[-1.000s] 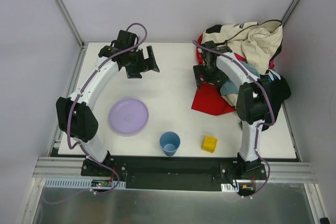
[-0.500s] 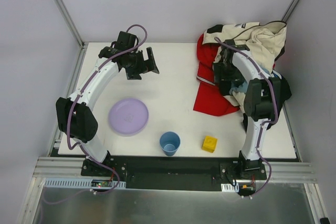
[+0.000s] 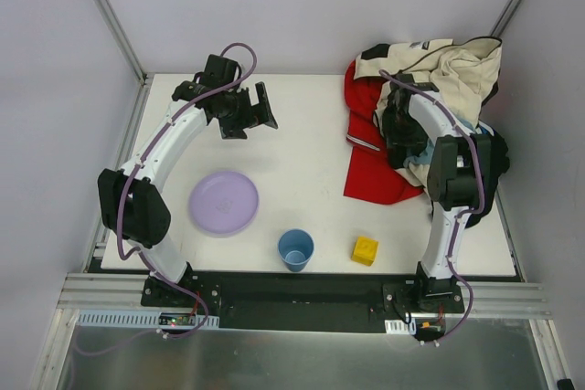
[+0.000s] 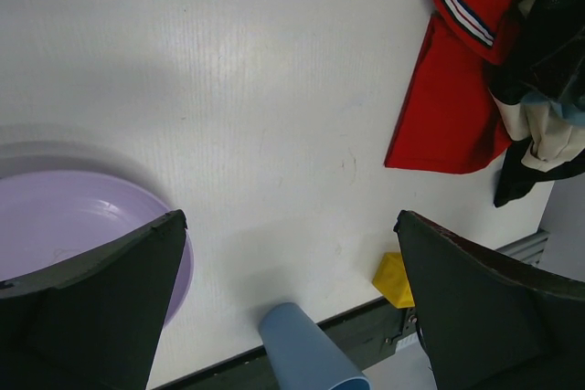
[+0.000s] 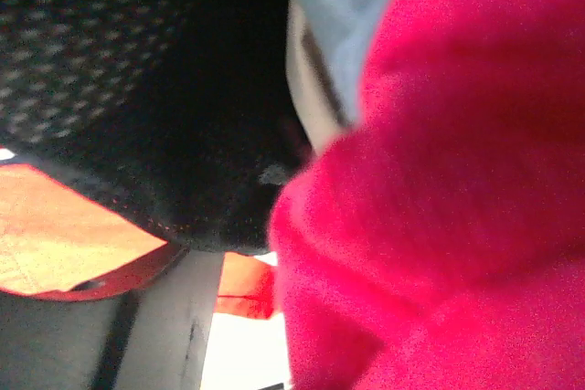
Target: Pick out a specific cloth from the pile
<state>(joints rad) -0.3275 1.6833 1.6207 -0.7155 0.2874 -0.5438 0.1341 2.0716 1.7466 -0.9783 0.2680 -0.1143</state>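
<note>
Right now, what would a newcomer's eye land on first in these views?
The big red cloth spills from the pile at the far right corner of the table. The right gripper is buried in the fabric there, so its jaws are hidden. The left gripper hangs open at the far left. Nearer the arm bases sit a purple plate, a blue cup and a yellow block.

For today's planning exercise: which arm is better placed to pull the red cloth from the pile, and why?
Right. The right hand is buried in the pile, against the red cloth; the left hand hangs open far across the table.
</note>
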